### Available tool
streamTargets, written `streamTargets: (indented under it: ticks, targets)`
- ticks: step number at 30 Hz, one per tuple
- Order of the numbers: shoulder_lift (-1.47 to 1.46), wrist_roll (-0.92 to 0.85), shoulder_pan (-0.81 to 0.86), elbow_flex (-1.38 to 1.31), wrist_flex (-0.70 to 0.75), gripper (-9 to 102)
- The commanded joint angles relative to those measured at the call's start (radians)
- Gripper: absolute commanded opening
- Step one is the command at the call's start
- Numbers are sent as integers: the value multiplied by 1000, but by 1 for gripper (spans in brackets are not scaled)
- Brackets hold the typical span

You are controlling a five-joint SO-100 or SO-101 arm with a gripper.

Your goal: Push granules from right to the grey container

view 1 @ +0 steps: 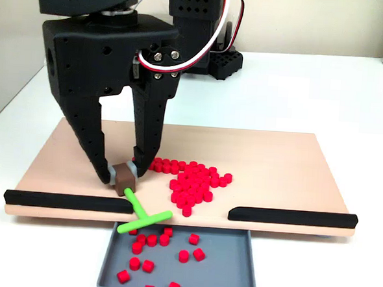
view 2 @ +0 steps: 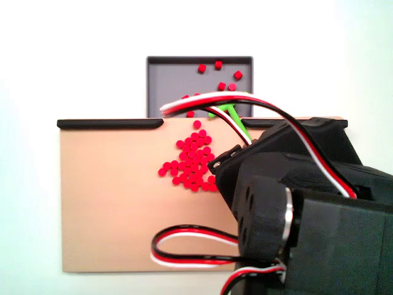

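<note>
A heap of red granules (view 1: 192, 181) lies on the tan board (view 1: 281, 168), just behind the gap between the black strips; the heap of granules (view 2: 191, 161) also shows on the tan board (view 2: 104, 203) from the other side. More granules (view 1: 165, 254) are scattered in the grey container (view 1: 235, 276) below the gap, and the grey container (view 2: 169, 80) holds several pellets in the other fixed view too. My black gripper (view 1: 122, 176) is shut on the brown block at the top of a green T-shaped stick (view 1: 141, 215), left of the heap. The stick's crossbar rests at the gap.
Two black strips (view 1: 67, 201) (view 1: 291, 216) edge the board's front, leaving a gap over the grey container. The arm's base (view 1: 223, 57) stands behind the board. In the other fixed view the arm's body (view 2: 307, 209) and its cables (view 2: 202, 252) cover the board's right part.
</note>
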Motion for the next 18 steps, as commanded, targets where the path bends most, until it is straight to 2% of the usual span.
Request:
streamTargets:
  ticks: [1,7,18]
  targets:
    - [129,78,-20,-37,11,0]
    - [314,255,-66,17,117,0]
    - [861,574,-106,657,115,0]
